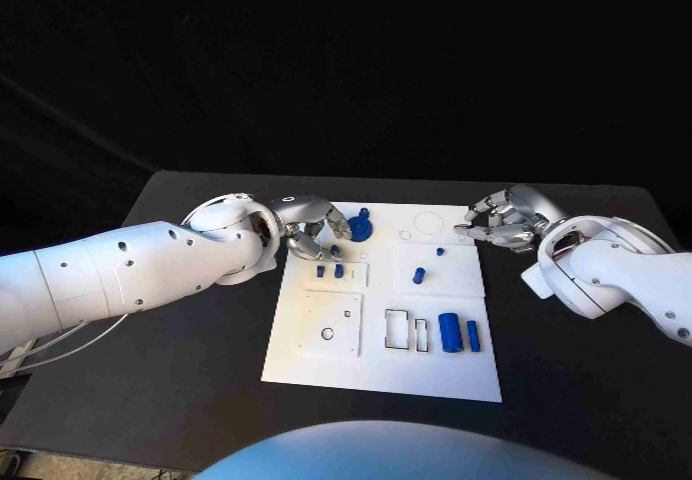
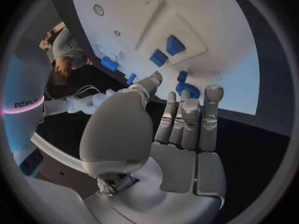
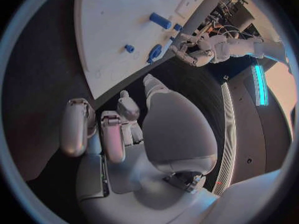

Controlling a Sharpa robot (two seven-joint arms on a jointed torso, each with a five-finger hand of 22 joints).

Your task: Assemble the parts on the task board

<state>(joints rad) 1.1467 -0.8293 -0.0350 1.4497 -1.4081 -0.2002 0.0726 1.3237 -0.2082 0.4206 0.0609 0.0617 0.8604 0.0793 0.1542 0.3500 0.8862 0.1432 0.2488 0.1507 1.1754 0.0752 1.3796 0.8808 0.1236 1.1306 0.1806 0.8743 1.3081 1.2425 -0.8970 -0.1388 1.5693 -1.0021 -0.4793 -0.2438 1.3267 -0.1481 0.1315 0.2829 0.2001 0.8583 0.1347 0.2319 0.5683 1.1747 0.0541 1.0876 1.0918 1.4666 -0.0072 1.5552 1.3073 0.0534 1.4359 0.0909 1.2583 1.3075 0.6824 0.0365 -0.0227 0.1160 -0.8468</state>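
Blue parts [image 1: 459, 331] lie scattered across the task board [image 1: 447, 380].

board far end: left robot hand [image 1: 306, 232] crowds disc part [image 1: 358, 226] | near corner beside cylinders [image 1: 450, 331]: open

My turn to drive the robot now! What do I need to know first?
Left hand: over the task board's far left corner, by the round blue part; I cannot tell whether it holds it.
Right hand: open, at the board's far right edge, holding nothing.
Parts: two small blocks, two pegs, a cylinder and a bar by two outlined slots.
Left: nearly everything looks unassembled.
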